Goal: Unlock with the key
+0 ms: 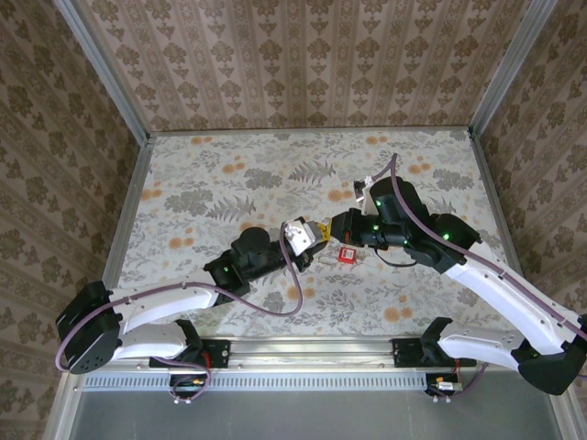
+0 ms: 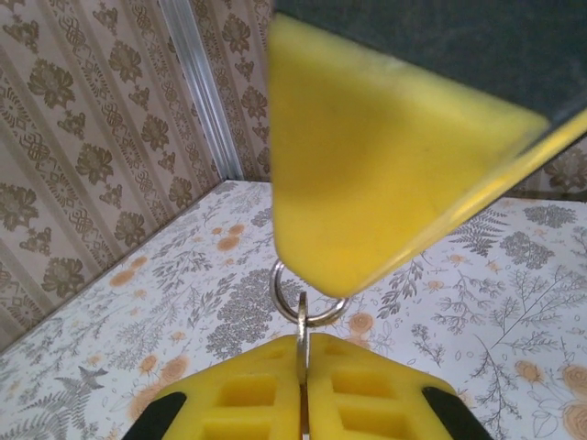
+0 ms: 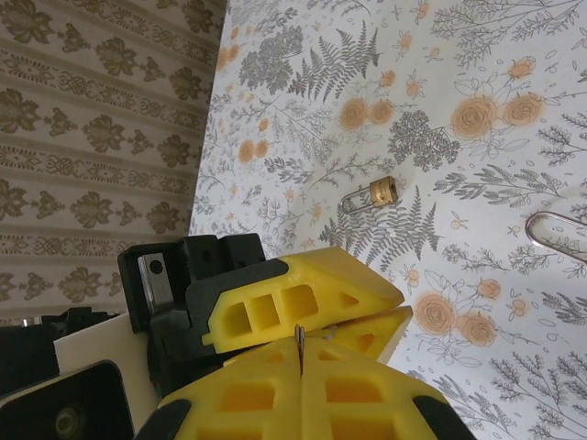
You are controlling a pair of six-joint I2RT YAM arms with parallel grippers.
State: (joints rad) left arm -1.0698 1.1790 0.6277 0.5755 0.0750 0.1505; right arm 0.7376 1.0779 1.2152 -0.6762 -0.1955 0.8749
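**Key pinched between both claws above the table**

The key (image 2: 303,335) sits edge-on as a thin silver sliver in the seam of the left claw (image 2: 303,362), whose yellow fingers are pressed tight together on it. A small metal ring (image 2: 278,295) loops through the top of the key, just under a big yellow finger (image 2: 367,165) of the right claw.

In the right wrist view, a thin metal edge also stands in the seam of the right claw (image 3: 300,353). That claw is clamped shut on it, with the left claw's yellow fingers (image 3: 303,298) touching just beyond.

From above, the two claws meet tip to tip over the middle of the flowered table (image 1: 211,174), the left claw (image 1: 310,234) coming from the left and the right claw (image 1: 337,227) from the right. The red padlock (image 1: 347,254) lies just below the right claw.

A small brass padlock (image 3: 378,192) lies on its side on the table, well apart from the claws.
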